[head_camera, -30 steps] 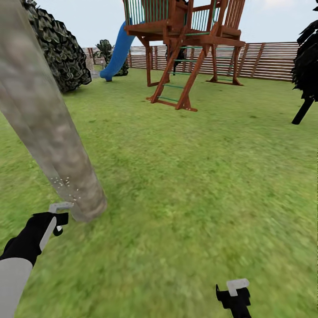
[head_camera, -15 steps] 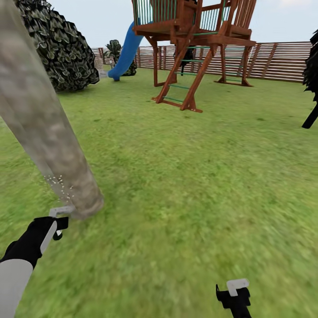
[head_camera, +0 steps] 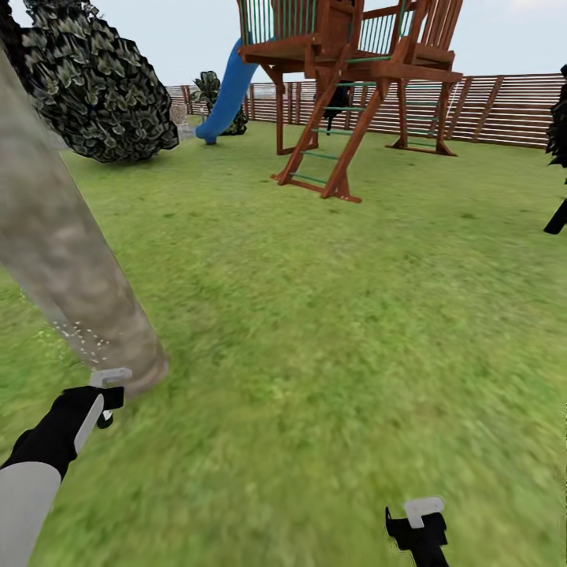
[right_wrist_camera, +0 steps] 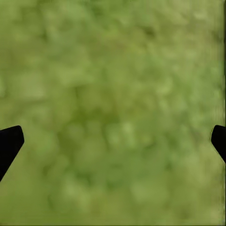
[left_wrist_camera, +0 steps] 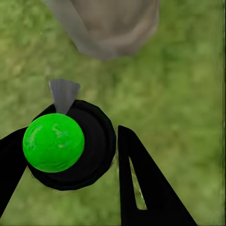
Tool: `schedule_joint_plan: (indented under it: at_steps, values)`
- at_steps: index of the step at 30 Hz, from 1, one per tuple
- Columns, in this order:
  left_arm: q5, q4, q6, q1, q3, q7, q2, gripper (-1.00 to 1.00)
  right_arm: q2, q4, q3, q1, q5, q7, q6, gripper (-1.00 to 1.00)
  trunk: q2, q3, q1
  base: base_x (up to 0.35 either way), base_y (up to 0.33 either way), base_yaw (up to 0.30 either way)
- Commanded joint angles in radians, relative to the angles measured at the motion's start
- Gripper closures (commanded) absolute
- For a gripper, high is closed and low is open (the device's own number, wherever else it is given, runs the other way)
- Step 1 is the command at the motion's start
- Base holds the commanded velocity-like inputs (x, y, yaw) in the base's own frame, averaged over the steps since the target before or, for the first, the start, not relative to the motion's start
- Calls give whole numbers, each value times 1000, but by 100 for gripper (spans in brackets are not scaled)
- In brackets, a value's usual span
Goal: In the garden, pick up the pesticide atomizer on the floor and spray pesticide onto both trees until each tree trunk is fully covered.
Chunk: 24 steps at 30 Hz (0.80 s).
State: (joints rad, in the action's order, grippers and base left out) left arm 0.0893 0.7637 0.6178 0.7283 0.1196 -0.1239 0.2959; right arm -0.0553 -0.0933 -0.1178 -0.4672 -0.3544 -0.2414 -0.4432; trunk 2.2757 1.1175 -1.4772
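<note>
Atomizer (left_wrist_camera: 66, 143) held in the left gripper (left_wrist_camera: 70, 165): in the left wrist view its black body with a bright green cap sits between the two dark fingers (left_wrist_camera: 141, 183), which close against it, and a grey nozzle points from it toward the foot of the tree trunk (left_wrist_camera: 110, 26). In the head view the left gripper (head_camera: 94, 405) hangs low over the lawn (head_camera: 331, 315), just beside the base of that thick grey-brown tree trunk (head_camera: 71, 260), which leans up and out past the picture's edge. Pesticide (head_camera: 83, 340) shows as a thin scatter of white specks on the lower bark, near the nozzle; the bark above them looks bare.

Right gripper (head_camera: 417, 524) sits low and well apart from the trunk; in its wrist view the right gripper (right_wrist_camera: 113, 141) has its fingertips spread wide over bare grass, grasping nothing.

Surroundings: a dark leafy bush (head_camera: 102, 87), a wooden play tower (head_camera: 346, 71) with a blue slide (head_camera: 228, 87), and a slatted fence (head_camera: 504, 106) behind.

Assessment: the spraying step on one tree is in hand and appears far from complete. The next move likely calls for raising the nozzle along the trunk while keeping it aimed at the bark, then working round the unsprayed sides.
</note>
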Motion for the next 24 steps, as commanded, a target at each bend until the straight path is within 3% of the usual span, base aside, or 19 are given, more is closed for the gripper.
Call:
schedule_joint_plan:
  at_steps: [1,5,7,11,12,13,24]
  values:
    - [9,1,4,0,0,-6,0,100,1,1,-8,-1,-11,-2,-3,-100,0,1,0,179,-243,0]
    - [-16,-1,-26,-33,-2,-6,3,100,2,1,-8,-1,-11,-2,-3,-100,0,1,0,183,-239,165]
    - [-23,-42,-109,-44,-1,-6,-6,100,2,1,-7,-1,-11,-2,-3,-100,0,1,0,214,-213,269]
    - [-14,-139,-198,-46,3,-8,-32,100,3,2,-7,-1,-12,-1,-3,-100,0,1,0,242,-180,277]
    - [-16,-177,-263,-46,3,-7,-43,100,3,2,-6,-1,-12,-1,-3,-100,0,1,0,271,-166,211]
    - [-19,-195,-287,-46,3,-8,-49,100,3,3,-6,-1,-12,-1,-3,-100,0,1,0,277,-161,91]
    - [-27,-208,-306,-46,7,-9,-52,100,3,2,-6,-1,-12,-1,-3,-100,0,1,0,291,-126,31]
